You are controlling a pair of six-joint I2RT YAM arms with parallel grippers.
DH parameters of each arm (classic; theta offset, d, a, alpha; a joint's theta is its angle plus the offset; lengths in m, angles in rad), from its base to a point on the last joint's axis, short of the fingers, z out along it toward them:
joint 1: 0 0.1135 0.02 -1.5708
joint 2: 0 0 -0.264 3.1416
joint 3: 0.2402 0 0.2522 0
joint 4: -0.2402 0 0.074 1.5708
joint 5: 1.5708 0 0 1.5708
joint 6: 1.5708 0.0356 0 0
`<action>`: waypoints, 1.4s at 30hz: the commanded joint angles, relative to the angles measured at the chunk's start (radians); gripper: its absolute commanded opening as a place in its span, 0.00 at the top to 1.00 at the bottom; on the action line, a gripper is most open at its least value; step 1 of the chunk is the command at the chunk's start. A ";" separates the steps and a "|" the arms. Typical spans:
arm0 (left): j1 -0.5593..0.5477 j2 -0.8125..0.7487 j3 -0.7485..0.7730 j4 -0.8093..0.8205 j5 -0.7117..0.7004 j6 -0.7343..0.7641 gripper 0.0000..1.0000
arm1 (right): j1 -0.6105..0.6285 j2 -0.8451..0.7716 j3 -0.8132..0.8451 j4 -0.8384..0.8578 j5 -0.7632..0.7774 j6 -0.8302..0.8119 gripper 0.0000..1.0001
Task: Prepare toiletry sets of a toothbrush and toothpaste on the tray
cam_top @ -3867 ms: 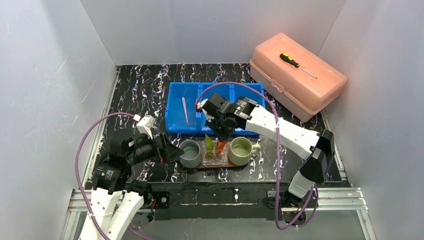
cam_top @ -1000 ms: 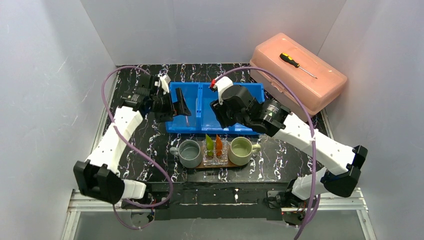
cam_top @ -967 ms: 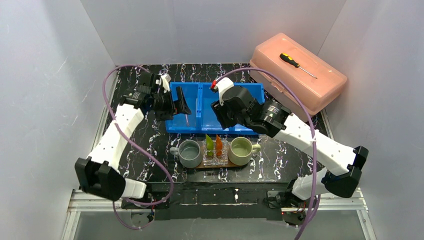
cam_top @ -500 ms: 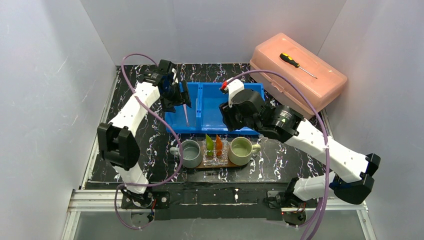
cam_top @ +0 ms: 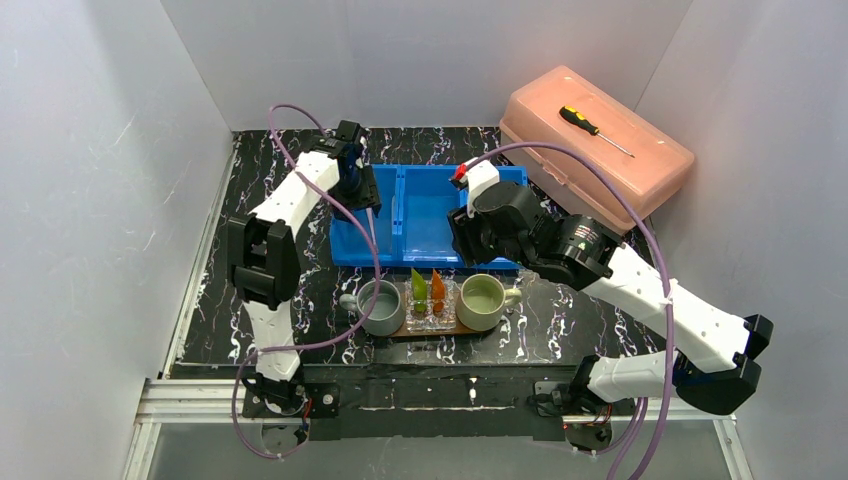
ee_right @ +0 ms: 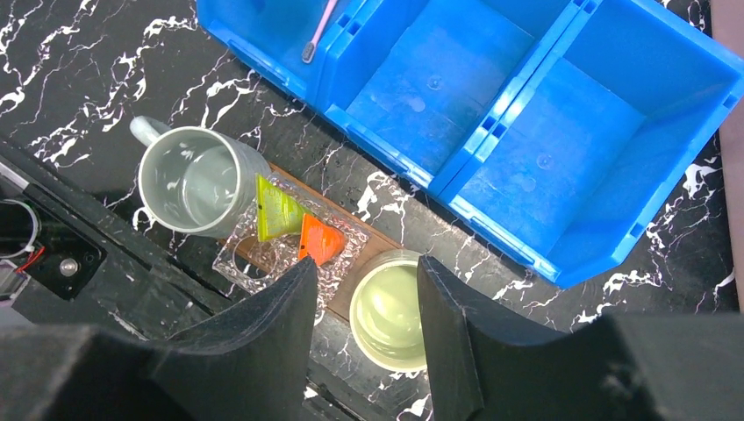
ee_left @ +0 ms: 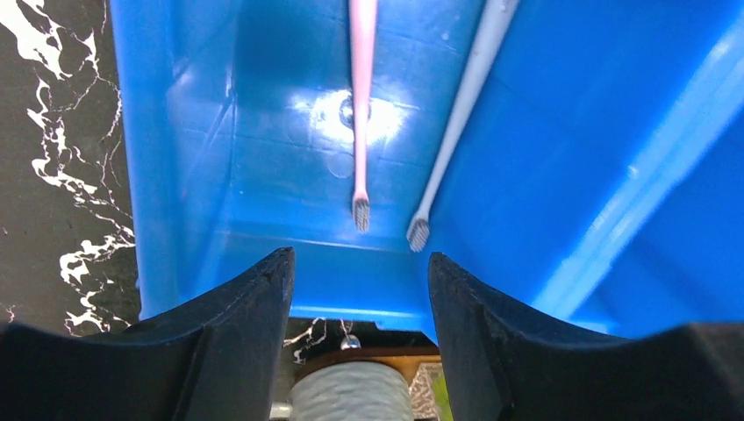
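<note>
- The left gripper (ee_left: 360, 263) hangs over an end compartment of the blue bin (ee_left: 175, 175), its jaws apart with nothing between them.
- Just ahead of and below it lie the pink toothbrush (ee_left: 361, 105) and the whitish toothbrush (ee_left: 461, 110), side by side. Their bristle heads are nearest the gripper and their long axes run away from it, across the jaws' closing line.
- The pink one sits centred on the gap.
- Both are thin and flat on the bin floor, so probably a fiddly pinch.
- The left arm is nearer. The right gripper (ee_right: 364, 281), open and empty, hovers above the tray (ee_right: 379, 239).

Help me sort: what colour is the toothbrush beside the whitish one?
Pink toothbrush; shows best in left wrist view.
</note>
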 commanded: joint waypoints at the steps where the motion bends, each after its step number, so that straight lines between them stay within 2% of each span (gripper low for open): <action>1: -0.005 0.038 0.033 -0.025 -0.079 -0.006 0.45 | 0.002 -0.020 0.001 0.000 -0.007 0.013 0.46; 11: -0.025 0.114 0.005 0.063 -0.115 -0.031 0.51 | 0.002 -0.020 -0.011 -0.008 -0.007 0.015 0.46; 28: -0.061 0.203 -0.004 0.106 -0.189 -0.042 0.59 | 0.002 -0.016 -0.036 -0.004 -0.007 0.006 0.46; 42: -0.061 0.220 -0.073 0.165 -0.201 -0.035 0.68 | 0.002 0.012 -0.023 -0.011 -0.016 0.001 0.46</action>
